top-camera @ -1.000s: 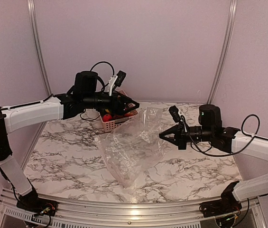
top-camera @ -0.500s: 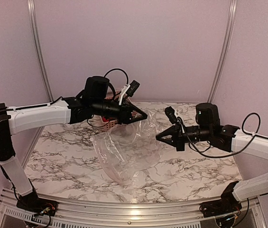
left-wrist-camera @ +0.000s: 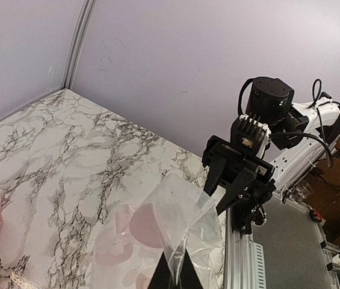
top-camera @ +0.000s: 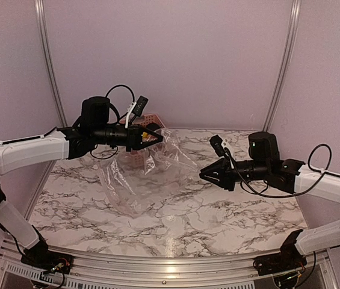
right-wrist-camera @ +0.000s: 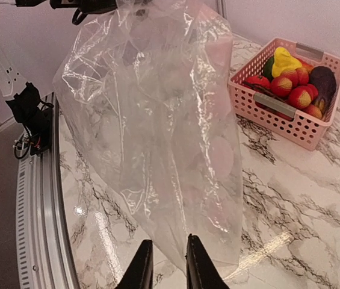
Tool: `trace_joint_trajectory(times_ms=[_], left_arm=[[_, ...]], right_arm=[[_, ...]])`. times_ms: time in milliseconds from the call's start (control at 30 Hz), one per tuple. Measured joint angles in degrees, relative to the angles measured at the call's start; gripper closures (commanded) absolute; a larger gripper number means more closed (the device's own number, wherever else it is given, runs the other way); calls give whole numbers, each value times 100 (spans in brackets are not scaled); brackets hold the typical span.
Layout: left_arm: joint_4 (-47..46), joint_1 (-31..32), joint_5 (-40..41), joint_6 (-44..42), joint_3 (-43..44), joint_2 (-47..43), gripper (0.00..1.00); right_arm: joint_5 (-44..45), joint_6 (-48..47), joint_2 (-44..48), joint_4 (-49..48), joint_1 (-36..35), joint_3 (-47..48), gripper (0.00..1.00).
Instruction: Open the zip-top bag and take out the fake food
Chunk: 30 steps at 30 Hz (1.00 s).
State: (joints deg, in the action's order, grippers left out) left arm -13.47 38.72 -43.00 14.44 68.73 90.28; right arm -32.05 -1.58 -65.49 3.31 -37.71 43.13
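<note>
Two arms are meeting over the table (top-camera: 236,223). The left fingers (top-camera: 156,137) are pressing together on the upper edge of the zip-top bag (top-camera: 127,180). The clear, crinkly pouch is hanging down from them toward the marble, and whether its lower end is touching the surface cannot be told. From the left wrist, a folded corner of plastic is sticking up just ahead of the closed tips.

The right fingers (top-camera: 207,175) are standing slightly apart with the edge of the bag between them. They are pointing at the bag, which is hanging just ahead of them; from above, the plastic is reaching right to their tips.

The fake food (right-wrist-camera: 290,75) is lying outside the bag in the pink basket (right-wrist-camera: 272,103), which is sitting on the table just behind the left fingers, well ahead of the right fingers and off to their right. Yellow, red and dark pieces are piling together in it.
</note>
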Motion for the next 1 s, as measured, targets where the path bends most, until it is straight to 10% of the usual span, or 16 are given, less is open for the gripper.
trace_joint_trajectory(times_ms=[100,600,733,1000], left_arm=[[-83,-9,-72,33,-24,-79,100],[-1200,-796,-444,903,-765,-678,100],[-931,-610,-485,702,-577,-597,100],[-422,24,-551,216,-396,-439,100]], right_arm=[[74,13,-94,50,-2,0,100],[496,201,-125,151,0,-74,100],[262,306,-125,155,0,-76,42],[354,409,118,72,0,114,25]])
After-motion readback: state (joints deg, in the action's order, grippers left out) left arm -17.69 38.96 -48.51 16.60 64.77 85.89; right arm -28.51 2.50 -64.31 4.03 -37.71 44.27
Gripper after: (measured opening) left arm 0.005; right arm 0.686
